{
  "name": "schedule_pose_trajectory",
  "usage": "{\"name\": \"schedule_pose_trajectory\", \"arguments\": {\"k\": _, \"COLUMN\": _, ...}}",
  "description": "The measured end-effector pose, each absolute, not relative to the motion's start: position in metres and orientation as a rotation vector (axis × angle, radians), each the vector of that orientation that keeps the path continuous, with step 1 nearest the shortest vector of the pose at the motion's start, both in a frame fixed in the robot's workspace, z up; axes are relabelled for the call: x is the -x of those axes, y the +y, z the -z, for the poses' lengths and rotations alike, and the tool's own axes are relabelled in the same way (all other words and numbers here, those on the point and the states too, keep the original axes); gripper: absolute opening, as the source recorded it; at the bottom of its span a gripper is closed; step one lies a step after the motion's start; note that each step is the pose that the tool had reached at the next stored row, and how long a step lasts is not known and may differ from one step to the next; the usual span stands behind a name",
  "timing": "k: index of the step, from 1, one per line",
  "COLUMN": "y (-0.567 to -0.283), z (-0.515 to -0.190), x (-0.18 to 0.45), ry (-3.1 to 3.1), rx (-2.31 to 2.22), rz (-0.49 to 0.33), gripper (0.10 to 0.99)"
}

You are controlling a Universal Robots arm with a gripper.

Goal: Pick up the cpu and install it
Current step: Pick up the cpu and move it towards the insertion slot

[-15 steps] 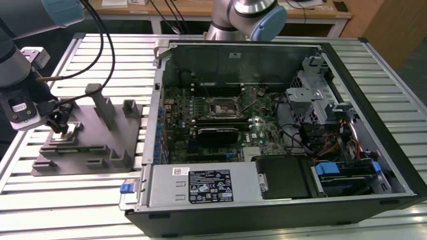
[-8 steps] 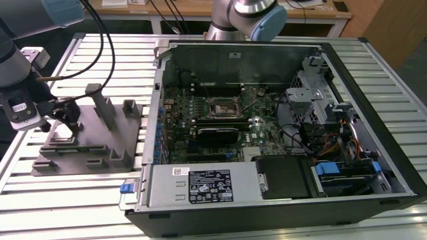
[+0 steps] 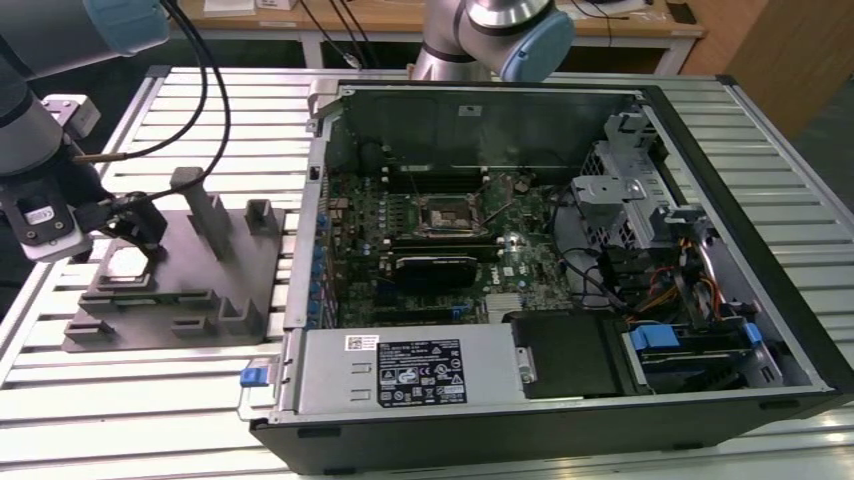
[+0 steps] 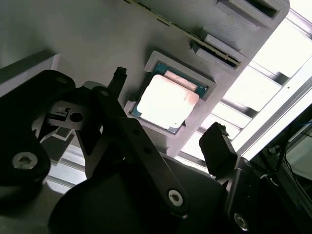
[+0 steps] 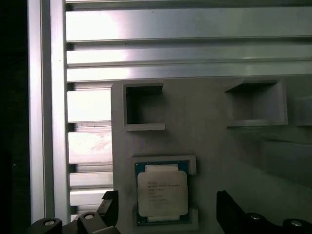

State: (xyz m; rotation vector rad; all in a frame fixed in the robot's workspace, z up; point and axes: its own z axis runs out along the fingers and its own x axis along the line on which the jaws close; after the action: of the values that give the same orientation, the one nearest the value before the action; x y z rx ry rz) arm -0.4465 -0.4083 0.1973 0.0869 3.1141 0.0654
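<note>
The cpu (image 3: 127, 262) (image 4: 165, 102) (image 5: 162, 193), a small square chip with a pale metal top, lies flat in a shallow recess of the grey fixture (image 3: 200, 275) (image 4: 97, 39) (image 5: 204, 136). My gripper (image 3: 138, 228) (image 4: 168, 112) (image 5: 168, 207) hovers just above it and is open. One dark finger (image 4: 118, 80) stands on one side of the chip and the other finger (image 4: 217, 144) on the opposite side, neither touching it. The black cpu socket (image 3: 441, 213) sits on the motherboard inside the open computer case, to the exterior view's right of the fixture.
The open computer case (image 3: 747, 200) stands on a slatted aluminium table (image 3: 160, 400), with drive cages and cables at the exterior view's right. Upright grey blocks (image 3: 214, 215) rise from the fixture close to the gripper. A second arm's base (image 3: 487, 30) is behind the case.
</note>
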Motion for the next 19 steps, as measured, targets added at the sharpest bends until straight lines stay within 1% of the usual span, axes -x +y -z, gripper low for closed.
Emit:
{"name": "schedule_pose_trajectory", "arguments": {"k": 10, "y": -0.408, "z": -0.182, "x": 0.446, "ry": 3.12, "rx": -0.013, "rz": -0.065, "gripper": 0.882}}
{"name": "schedule_pose_trajectory", "arguments": {"k": 19, "y": -0.406, "z": -0.179, "x": 0.446, "ry": 3.12, "rx": -0.005, "rz": -0.073, "gripper": 0.882}}
